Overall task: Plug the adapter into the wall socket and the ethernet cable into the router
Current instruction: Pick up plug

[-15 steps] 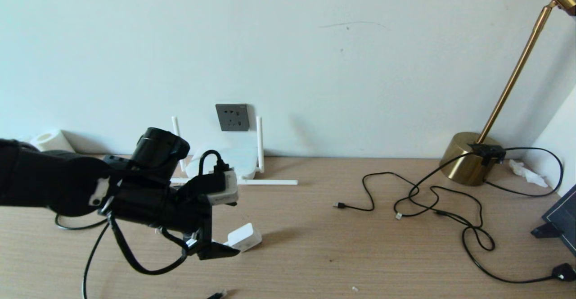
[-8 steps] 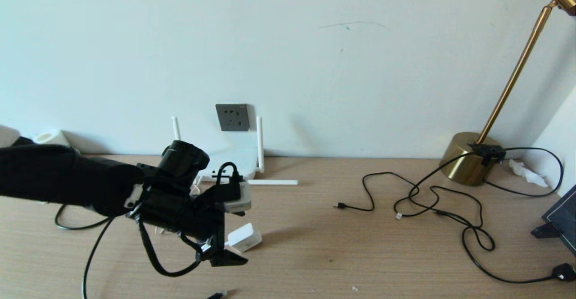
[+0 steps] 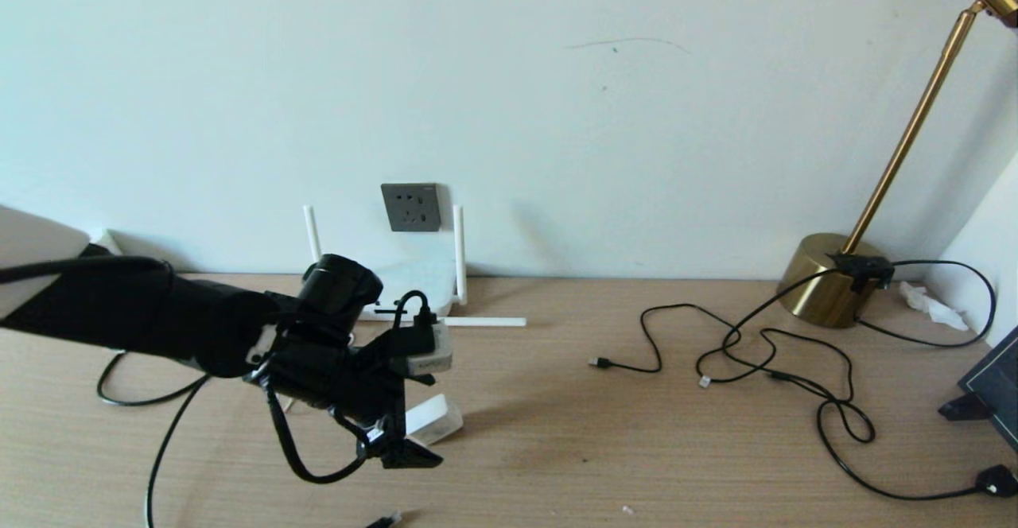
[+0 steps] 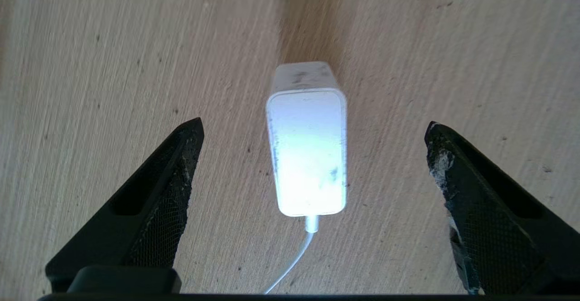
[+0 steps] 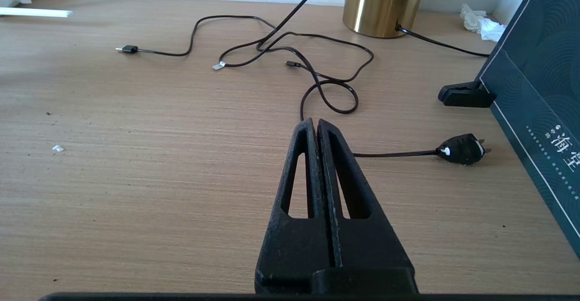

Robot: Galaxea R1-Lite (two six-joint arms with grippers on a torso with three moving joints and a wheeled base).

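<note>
The white adapter (image 4: pixel 308 151) lies flat on the wooden desk with its thin white cord (image 4: pixel 290 264) trailing back under my wrist. My left gripper (image 4: pixel 313 126) hangs open just above it, one finger (image 4: pixel 172 178) on each side, touching nothing. In the head view the adapter (image 3: pixel 436 419) shows just beyond the left gripper's lower finger (image 3: pixel 409 456). The dark grey wall socket (image 3: pixel 410 207) sits on the wall above the white router (image 3: pixel 417 277). The black ethernet cable (image 3: pixel 135 403) loops at the left, its plug (image 3: pixel 385 522) at the front edge. My right gripper (image 5: pixel 316 122) is shut and empty, out of the head view.
Thin black cables (image 3: pixel 763 345) sprawl over the desk's right half, ending in a black plug (image 5: pixel 462 149). A brass lamp base (image 3: pixel 827 277) stands at the back right, and a dark box (image 3: pixel 994 385) at the right edge. One router antenna (image 3: pixel 477 322) lies flat on the desk.
My left arm has moved down, bringing the open gripper closer over the adapter. The adapter and cables have not moved.
</note>
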